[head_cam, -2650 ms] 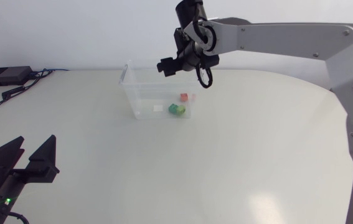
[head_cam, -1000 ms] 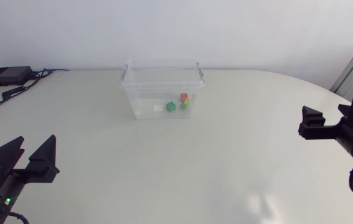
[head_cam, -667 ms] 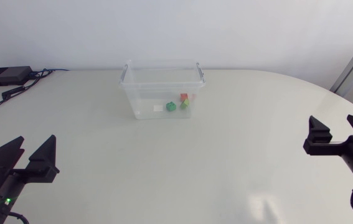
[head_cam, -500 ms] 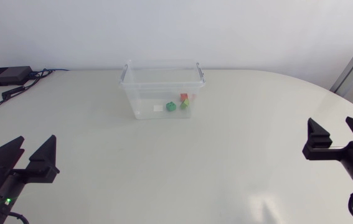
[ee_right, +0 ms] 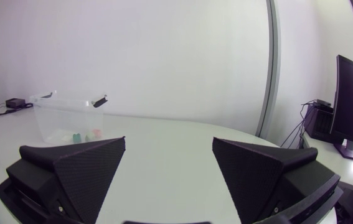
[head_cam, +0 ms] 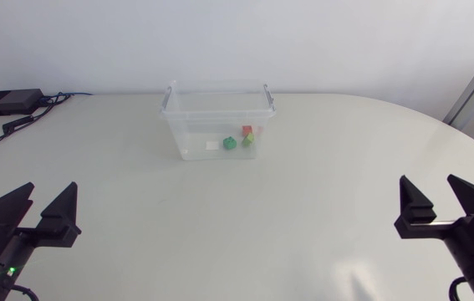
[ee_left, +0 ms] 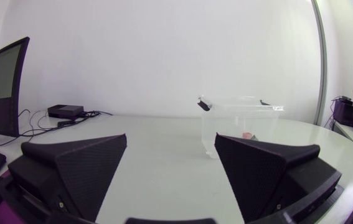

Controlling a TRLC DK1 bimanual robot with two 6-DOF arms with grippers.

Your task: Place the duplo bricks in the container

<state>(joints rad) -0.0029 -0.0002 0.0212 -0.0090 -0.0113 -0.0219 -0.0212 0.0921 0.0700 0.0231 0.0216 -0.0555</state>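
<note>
A clear plastic container [head_cam: 217,119] stands at the back middle of the table. Inside it lie a green brick [head_cam: 230,143], a red brick [head_cam: 247,130] and a further green-yellow brick [head_cam: 248,140]. My left gripper [head_cam: 34,211] rests open and empty at the table's front left. At the front right my right gripper [head_cam: 438,204] is open too, holding nothing. In the left wrist view the container [ee_left: 241,124] stands well ahead of the open left gripper [ee_left: 171,163]. The right wrist view has the container [ee_right: 65,116] far ahead of the open right gripper [ee_right: 167,167].
A black box [head_cam: 7,102] with cables [head_cam: 19,122] lies at the table's back left corner. Bare white tabletop [head_cam: 245,217] stretches between the container and both grippers.
My right arm has drawn back from above the container to the front right of the table, its gripper staying open. The bricks lie in the container. The left arm has not moved.
</note>
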